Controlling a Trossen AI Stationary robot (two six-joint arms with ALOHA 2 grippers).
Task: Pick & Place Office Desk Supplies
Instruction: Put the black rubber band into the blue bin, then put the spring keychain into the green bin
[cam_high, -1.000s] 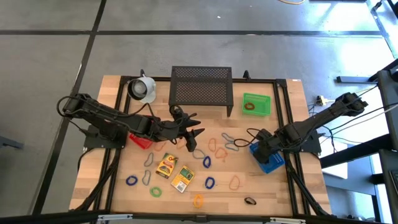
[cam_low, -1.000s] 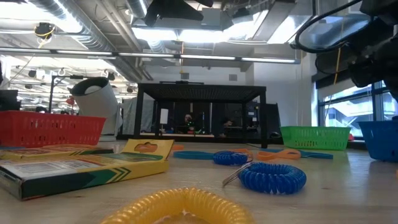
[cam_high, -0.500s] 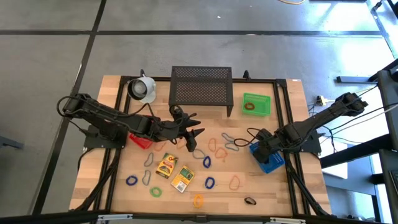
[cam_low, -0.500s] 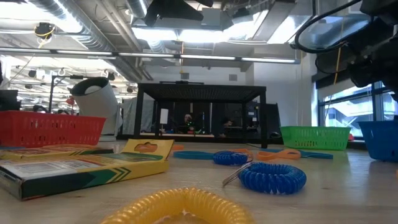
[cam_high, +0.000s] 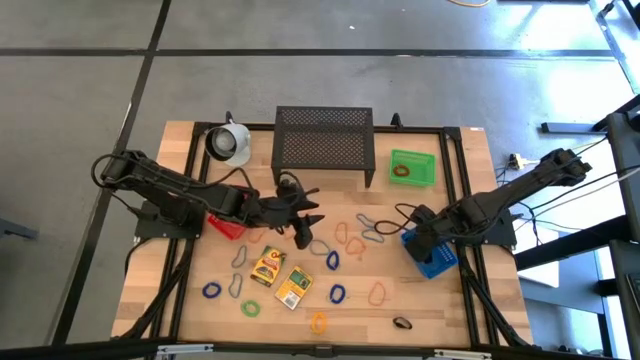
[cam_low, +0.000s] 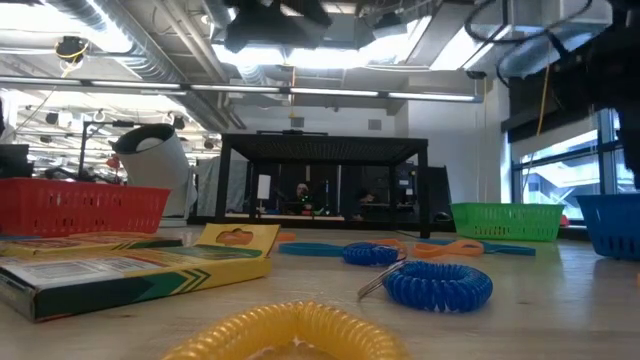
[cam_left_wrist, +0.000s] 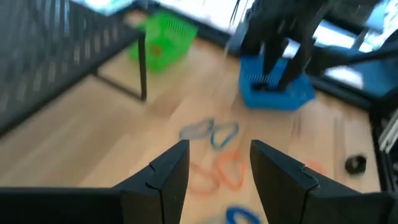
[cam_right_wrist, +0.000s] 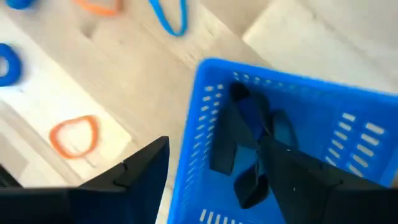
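Since a second ago the left gripper (cam_high: 306, 222) has shifted a little: its fingers, then pointing toward the right arm, now angle more toward the table's front, above the loops in the middle. Its jaws stand apart with nothing between them, as the left wrist view shows. The right gripper (cam_high: 412, 237) stays over the blue bin (cam_high: 432, 256) at the table's right side, and its jaws have spread open; in the right wrist view they frame the bin, where several dark items lie (cam_right_wrist: 227, 144).

Most supplies lie on the wooden table (cam_high: 440, 300). Two yellow packets sit left of centre, close together: one (cam_high: 267, 267) nearer the left arm, the other (cam_high: 294, 286) toward the front, each with its long axis slanted across the table. Around them lie thin loops: orange ones (cam_high: 347, 236) between the grippers, a grey one (cam_high: 370, 233) stretched toward the blue bin, blue ones (cam_high: 337, 293) nearer the front, a green one (cam_high: 250, 309) and a yellow-orange one (cam_high: 319, 322) at the front edge. A dark clip (cam_high: 402, 324) sits at the front right. The green bin (cam_high: 413, 167) at the back holds a dark ring.
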